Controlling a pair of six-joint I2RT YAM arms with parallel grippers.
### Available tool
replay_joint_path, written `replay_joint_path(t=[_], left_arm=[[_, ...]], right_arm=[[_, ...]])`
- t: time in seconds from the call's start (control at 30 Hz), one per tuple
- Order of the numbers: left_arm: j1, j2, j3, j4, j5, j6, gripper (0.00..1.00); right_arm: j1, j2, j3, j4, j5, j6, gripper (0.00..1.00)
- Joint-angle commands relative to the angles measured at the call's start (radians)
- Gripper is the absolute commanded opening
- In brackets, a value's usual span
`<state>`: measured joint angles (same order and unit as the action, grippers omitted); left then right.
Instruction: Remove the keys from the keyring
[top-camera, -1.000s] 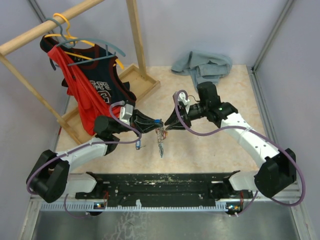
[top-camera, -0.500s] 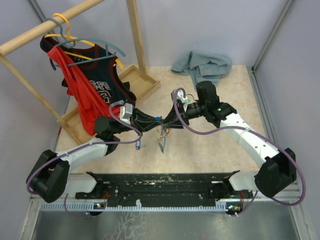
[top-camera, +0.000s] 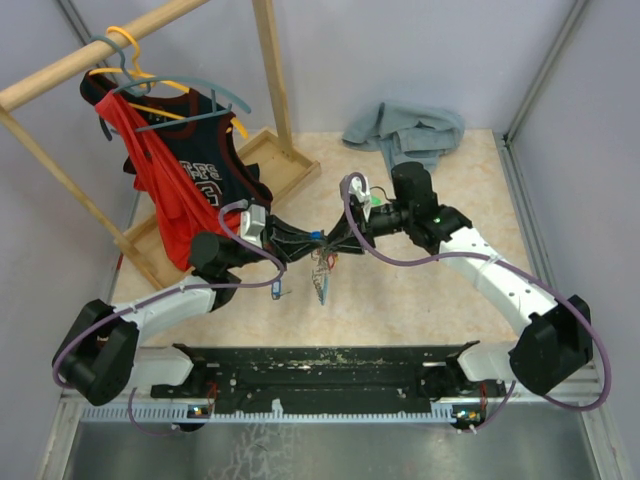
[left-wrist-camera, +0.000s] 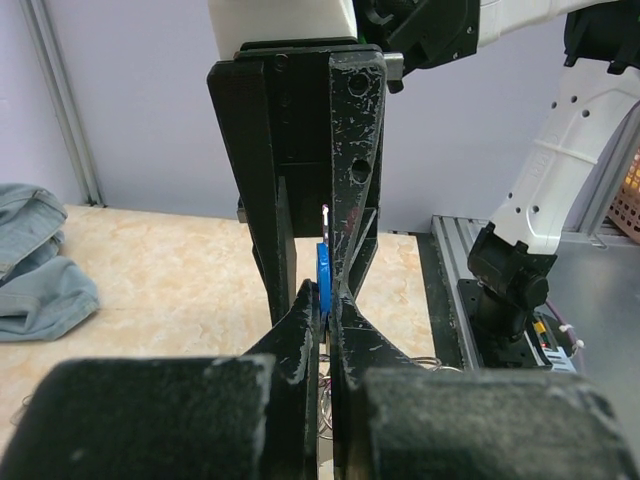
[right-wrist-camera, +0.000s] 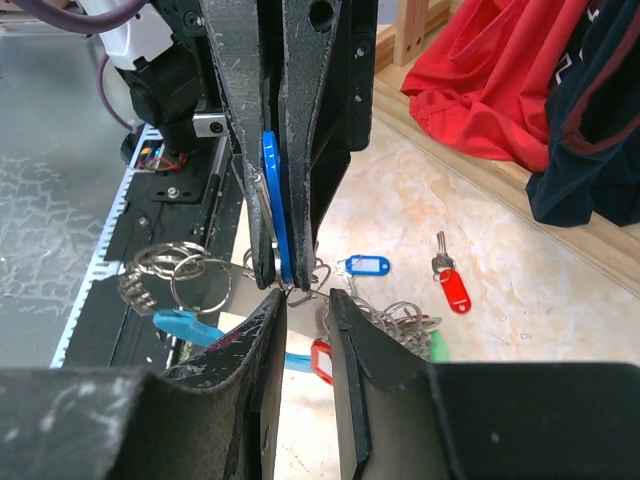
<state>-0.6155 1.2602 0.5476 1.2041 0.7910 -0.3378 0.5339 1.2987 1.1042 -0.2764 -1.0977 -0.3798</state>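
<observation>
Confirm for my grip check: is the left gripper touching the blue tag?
Touching. The right wrist view shows the blue tag pinched between the fingers of the left gripper.

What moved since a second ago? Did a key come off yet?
The right gripper barely moved. The hanging bunch of keys drew in closer under the grippers. No key has visibly come off. The left gripper stayed put, still pinching the blue tag. The loose blue-tagged key on the table has not moved.
</observation>
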Motion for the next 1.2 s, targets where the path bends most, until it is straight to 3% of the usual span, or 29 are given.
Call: replay_joint_path(t=[0.0, 0.47, 0.93, 1.17], left_arm=[[-0.007, -0.034, 0.023, 0.04, -0.031, 0.014, 0.0], [-0.009, -0.059, 0.006, 0.02, -0.081, 0.025, 0.0], [-0.015, -0.047, 0.009, 0.028, -0.076, 0.005, 0.0], [-0.015, -0.047, 0.008, 0.028, -0.076, 0.002, 0.0]], right_arm=[[0.014, 0.001, -0.002, 0.054, 0.02, 0.033, 0.24], [0.014, -0.003, 0.008, 0.045, -0.013, 0.043, 0.28], [0.014, -0.005, -0.007, 0.119, 0.047, 0.133, 0.21], [0.014, -0.009, -0.004, 0.108, -0.027, 0.104, 0.15]])
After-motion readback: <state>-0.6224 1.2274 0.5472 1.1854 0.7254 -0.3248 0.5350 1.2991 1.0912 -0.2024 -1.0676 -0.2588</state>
